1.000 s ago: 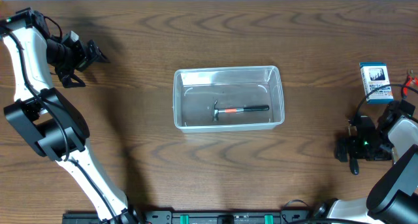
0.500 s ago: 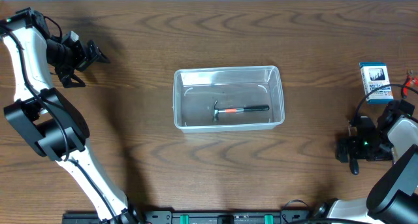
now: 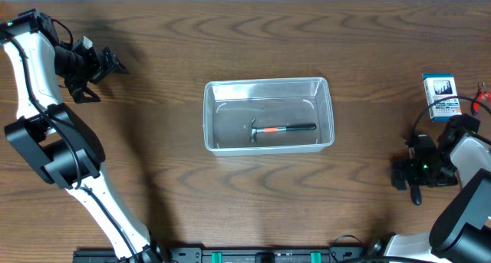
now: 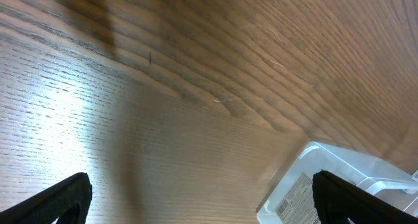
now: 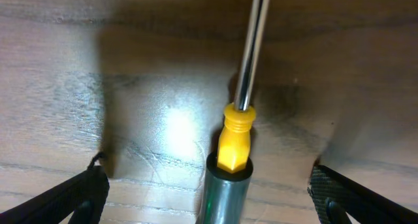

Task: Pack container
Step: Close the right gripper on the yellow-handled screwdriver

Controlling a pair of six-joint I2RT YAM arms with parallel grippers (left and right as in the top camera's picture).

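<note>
From above, the container (image 3: 268,85) sits in the middle of the table (image 3: 230,202), long side across, well apart from both arms. A hammer (image 3: 282,129) lies flat in it, near the front wall. The left tool (image 3: 107,64) hangs far off at the table's left rear corner. The right tool (image 3: 415,176) is low at the right edge, near a blue box (image 3: 440,96).

We judge the container light, clear and thin-walled: stiff at the rim, springy in the walls, smooth enough to slip. It would slide on the wood if nudged. If it must be moved, a pinch over the rim on a short wall looks best, and things should go in from above without pushing the side.

From the left wrist, the left tool (image 4: 201,185) is released, its fingers (image 4: 65,198) spread to either side of the frame with mostly bare table between them. A white part (image 4: 326,178) with a label shows at the lower right, and we cannot tell what it is.

From the right wrist, the right tool (image 5: 208,185) is also released, fingers (image 5: 65,198) wide. A screwdriver (image 5: 235,136) lies on the table between them, untouched, its steel shaft running away from the camera past a yellow collar. We judge it rigid, fairly light and round, so likely to roll. The thick handle is the better place to close on, since the polished shaft looks slippery
</note>
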